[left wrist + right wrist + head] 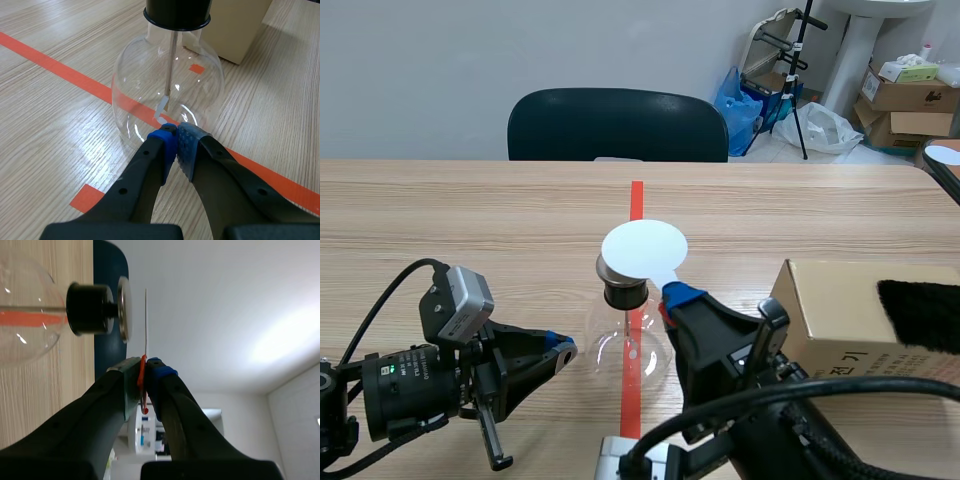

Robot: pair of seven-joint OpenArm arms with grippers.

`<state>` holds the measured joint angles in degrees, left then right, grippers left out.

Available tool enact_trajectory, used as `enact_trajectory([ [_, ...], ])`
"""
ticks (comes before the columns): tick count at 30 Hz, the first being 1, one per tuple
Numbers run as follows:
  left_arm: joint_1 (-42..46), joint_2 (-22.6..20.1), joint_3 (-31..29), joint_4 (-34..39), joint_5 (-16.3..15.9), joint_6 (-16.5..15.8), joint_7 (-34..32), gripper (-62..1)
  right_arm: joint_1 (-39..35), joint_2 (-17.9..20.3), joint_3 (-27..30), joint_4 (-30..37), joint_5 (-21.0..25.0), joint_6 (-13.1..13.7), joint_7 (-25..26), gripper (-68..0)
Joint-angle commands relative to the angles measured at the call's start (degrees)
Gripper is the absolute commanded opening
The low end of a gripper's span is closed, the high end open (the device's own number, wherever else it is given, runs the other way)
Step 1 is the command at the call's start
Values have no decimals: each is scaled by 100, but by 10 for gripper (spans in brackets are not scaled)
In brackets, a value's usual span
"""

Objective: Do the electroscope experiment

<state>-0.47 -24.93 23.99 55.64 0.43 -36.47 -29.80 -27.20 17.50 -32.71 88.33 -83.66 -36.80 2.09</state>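
Note:
The electroscope is a round glass flask [628, 348] [167, 90] [25, 322] with a black stopper [623, 291] [177, 12] [87, 308] and a metal disc [123, 310] on top. A rod [171, 60] inside ends in a pale foil leaf [161, 111]. My right gripper [670, 295] [143, 365] is shut on the red handle [143, 385] of a white round plate [643, 246] [146, 322], which hangs just above the metal disc with a thin gap. My left gripper [560, 352] [175, 135] is shut on nothing, its tips at the flask's lower wall.
A tan cardboard box [850, 320] [227, 30] with a black furry cloth [920, 312] on it stands to the right of the flask. A dark chair [617, 125] stands behind the table's far edge. An orange tape line [636, 200] runs under the flask.

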Motion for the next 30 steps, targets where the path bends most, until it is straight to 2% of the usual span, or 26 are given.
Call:
enact_trajectory([
  [1,15,15,0,142,-79,-7,-59,-592,70,42,50,96,-4,-63,-205,-666],
  [16,15,15,0,142,-79,-7,-59,-592,68,42,50,96,-4,-63,-2194,-666],
  [22,15,15,0,142,-79,-7,-59,-592,68,42,50,96,-4,-63,-2612,-666],
  [30,15,15,0,142,-79,-7,-59,-592,68,42,50,96,-4,-63,-2879,-666],
])
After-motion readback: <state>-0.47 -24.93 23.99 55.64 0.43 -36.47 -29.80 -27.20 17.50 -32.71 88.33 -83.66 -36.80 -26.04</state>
